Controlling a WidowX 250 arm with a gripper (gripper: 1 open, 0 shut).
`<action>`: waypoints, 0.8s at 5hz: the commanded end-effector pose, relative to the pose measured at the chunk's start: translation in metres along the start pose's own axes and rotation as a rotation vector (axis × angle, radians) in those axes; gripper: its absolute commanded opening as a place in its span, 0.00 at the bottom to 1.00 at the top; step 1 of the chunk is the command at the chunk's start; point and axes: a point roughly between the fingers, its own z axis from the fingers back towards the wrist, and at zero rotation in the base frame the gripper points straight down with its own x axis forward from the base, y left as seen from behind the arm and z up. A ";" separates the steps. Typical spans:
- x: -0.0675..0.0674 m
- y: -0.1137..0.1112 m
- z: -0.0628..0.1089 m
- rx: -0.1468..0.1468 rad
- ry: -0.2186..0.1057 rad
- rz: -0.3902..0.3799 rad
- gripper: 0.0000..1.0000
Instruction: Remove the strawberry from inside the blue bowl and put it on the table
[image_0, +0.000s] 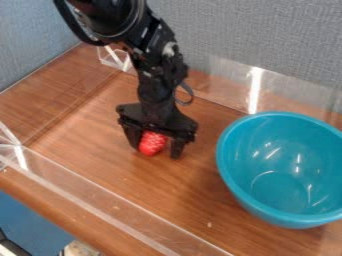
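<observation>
The strawberry (154, 146), small and bright red, lies on the reddish-brown table (80, 110) just left of the blue bowl (283, 168). The bowl is teal, deep and glossy, with nothing inside it. My gripper (152, 142) points straight down over the berry. Its black fingers (126, 130) stand spread on either side of the fruit, open, with gaps showing between the pads and the berry. The dark arm rises from there toward the upper left.
Low clear acrylic walls (254, 85) edge the tabletop at the back, left and front. A grey-blue fabric backdrop hangs behind. The bowl sits near the right front corner, a short gap from the gripper.
</observation>
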 end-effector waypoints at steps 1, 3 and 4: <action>0.005 0.003 0.015 -0.011 -0.054 0.000 1.00; 0.003 0.020 0.014 -0.007 -0.058 0.014 0.00; 0.004 0.034 0.013 -0.006 -0.058 0.033 1.00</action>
